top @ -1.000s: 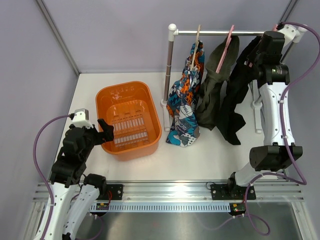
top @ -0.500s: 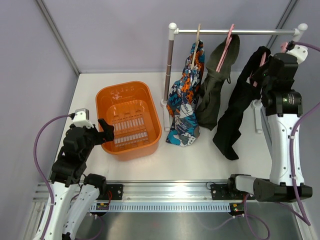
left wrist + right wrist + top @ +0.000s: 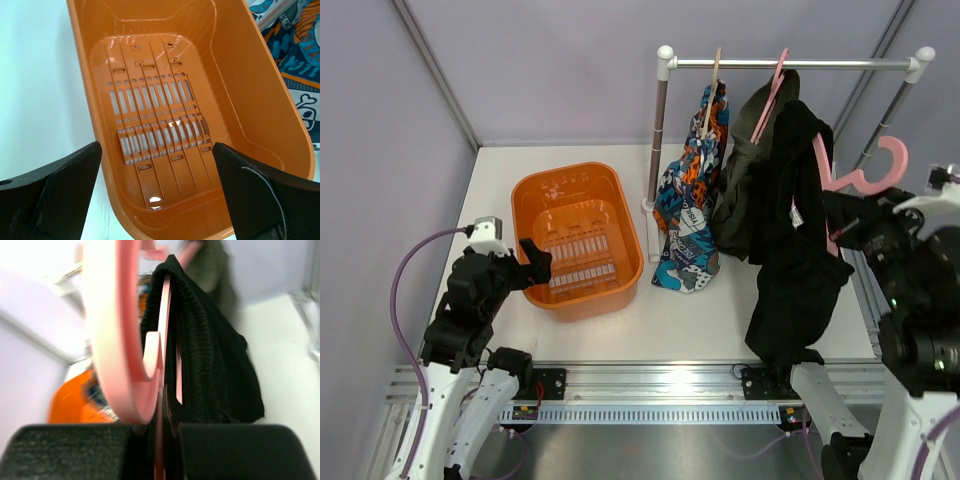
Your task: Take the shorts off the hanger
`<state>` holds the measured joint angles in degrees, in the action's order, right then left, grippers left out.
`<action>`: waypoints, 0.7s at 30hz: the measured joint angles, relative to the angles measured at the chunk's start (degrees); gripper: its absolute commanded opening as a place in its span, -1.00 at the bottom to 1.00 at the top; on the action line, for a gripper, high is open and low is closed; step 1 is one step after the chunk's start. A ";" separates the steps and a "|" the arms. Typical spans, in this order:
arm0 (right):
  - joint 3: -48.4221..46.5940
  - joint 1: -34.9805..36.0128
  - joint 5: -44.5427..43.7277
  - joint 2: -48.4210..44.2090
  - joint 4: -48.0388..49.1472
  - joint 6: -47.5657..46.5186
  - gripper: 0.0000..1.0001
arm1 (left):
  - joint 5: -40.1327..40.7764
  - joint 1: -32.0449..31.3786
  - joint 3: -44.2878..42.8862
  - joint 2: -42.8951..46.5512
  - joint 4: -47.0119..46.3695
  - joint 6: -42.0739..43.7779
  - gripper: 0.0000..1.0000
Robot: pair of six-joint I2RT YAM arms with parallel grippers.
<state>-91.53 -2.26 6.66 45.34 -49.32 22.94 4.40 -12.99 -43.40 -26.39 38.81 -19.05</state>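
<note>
My right gripper (image 3: 840, 215) is shut on a pink hanger (image 3: 875, 165) that carries the black shorts (image 3: 800, 250), and holds them off the rail, in the air at the right. In the right wrist view the pink hanger (image 3: 112, 340) and black shorts (image 3: 210, 365) sit between my right gripper's (image 3: 160, 440) closed jaws. The olive shorts (image 3: 745, 190) hang from a second pink hanger (image 3: 772, 85) on the rail (image 3: 840, 64). The patterned shorts (image 3: 690, 210) hang from a wooden hanger (image 3: 713, 90). My left gripper (image 3: 532, 262) is open and empty at the orange basket's near left rim.
The orange basket (image 3: 530, 195) stands left of the rack and holds nothing; it fills the left wrist view (image 3: 240, 100) between my open left gripper (image 3: 157, 200). The rack's grey posts (image 3: 660, 130) stand at the back. Grey walls close the left and back sides.
My right arm has lifted the pink hanger with the black shorts off the rail and swung it nearer. The left arm has not moved.
</note>
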 measured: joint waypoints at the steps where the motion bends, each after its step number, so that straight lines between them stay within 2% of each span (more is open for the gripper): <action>1: -1.46 0.00 2.71 -1.64 -0.70 0.00 -1.00 | -0.55 0.00 0.04 0.04 -0.09 0.17 0.98; 5: -7.50 0.00 13.94 -4.94 -1.55 0.04 -1.00 | -3.41 0.00 0.07 0.17 -1.20 1.01 0.98; 9: -9.68 0.00 25.90 -5.68 -0.83 1.22 -1.00 | -7.08 0.00 0.07 0.39 -2.69 1.64 0.98; 16: -5.14 0.00 44.22 -5.57 6.67 8.13 -1.00 | -11.28 0.00 -1.64 0.28 -2.99 1.90 0.98; 21: -0.98 0.00 50.69 -5.38 11.43 10.88 -1.00 | -11.72 0.00 -9.97 -1.27 -3.56 1.44 0.98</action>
<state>-92.51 -2.26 57.34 39.97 -37.89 33.82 -7.31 -12.99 -53.36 -27.66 35.24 -17.61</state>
